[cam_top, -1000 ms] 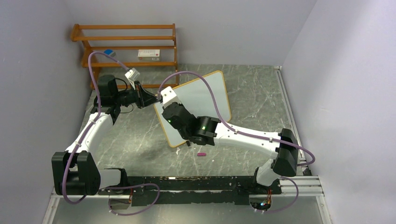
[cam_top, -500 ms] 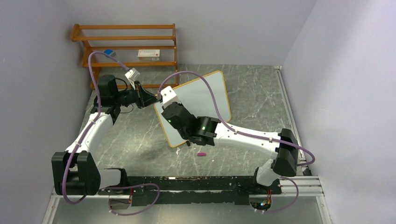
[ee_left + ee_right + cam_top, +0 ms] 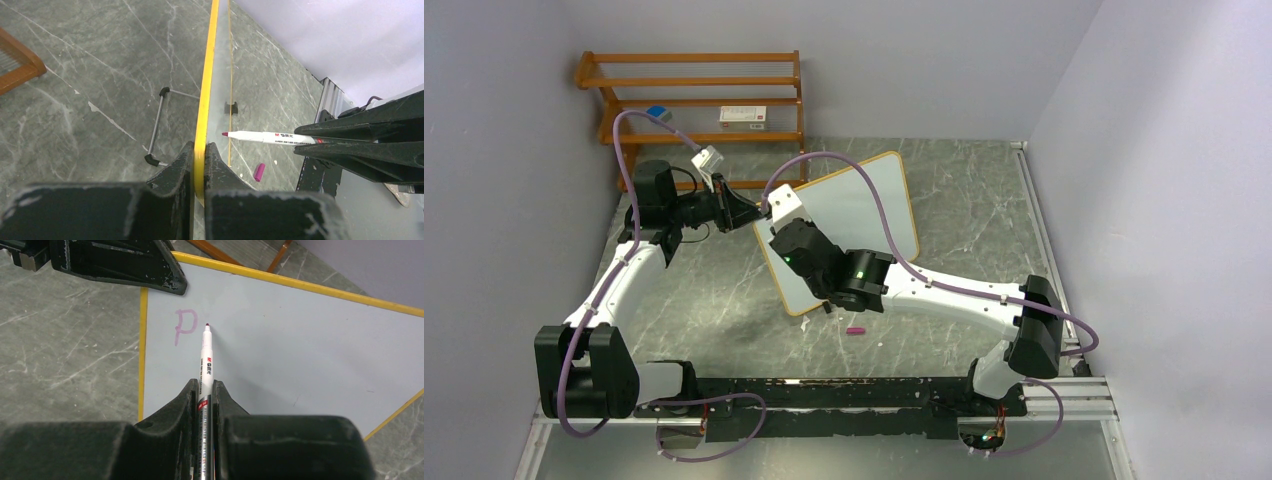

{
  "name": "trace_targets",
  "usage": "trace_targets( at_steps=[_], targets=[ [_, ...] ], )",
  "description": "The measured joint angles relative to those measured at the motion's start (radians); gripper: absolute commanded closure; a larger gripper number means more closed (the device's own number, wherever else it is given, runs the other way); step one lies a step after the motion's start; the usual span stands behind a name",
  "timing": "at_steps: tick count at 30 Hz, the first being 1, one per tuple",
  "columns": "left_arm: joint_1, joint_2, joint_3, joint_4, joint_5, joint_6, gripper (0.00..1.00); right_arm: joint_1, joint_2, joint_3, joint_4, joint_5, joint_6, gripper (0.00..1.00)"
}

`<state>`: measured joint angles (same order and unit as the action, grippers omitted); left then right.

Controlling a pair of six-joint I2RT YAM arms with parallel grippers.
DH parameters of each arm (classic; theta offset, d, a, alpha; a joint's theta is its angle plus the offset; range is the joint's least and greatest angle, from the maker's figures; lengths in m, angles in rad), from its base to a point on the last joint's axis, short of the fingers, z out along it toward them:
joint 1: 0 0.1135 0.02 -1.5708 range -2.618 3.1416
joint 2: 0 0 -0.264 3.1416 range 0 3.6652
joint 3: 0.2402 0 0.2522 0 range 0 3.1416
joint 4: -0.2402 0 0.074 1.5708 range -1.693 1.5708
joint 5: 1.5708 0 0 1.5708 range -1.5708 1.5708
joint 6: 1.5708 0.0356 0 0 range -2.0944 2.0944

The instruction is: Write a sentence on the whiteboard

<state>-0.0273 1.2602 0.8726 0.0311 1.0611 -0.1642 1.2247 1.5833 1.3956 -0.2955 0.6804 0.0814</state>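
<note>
Pinching a white marker (image 3: 206, 355) in the right gripper (image 3: 204, 387), tip close to the whiteboard (image 3: 300, 350) beside a purple P (image 3: 185, 327); clamping the board's yellow edge in the left gripper (image 3: 199, 150), upright on the marbled table (image 3: 984, 200), pink cap (image 3: 856, 330) nearby.

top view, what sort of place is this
Probably a robot lab cell: left arm and right arm bolted to a rail at the near edge of a marble-patterned table, lilac walls closing it in, a wooden rack at the back.

Letter P (image 3: 185, 329) on whiteboard (image 3: 300, 355); marker (image 3: 205, 362) just right of it.
</note>
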Motion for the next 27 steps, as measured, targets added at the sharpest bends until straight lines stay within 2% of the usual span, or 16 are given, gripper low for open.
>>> trace_targets(
  at_steps=[27],
  targets=[
    [0.000, 0.000, 0.000, 0.000, 0.000, 0.000, 0.95, -0.001, 0.000, -0.007, -0.032, -0.030, 0.043, 1.00]
  ],
)
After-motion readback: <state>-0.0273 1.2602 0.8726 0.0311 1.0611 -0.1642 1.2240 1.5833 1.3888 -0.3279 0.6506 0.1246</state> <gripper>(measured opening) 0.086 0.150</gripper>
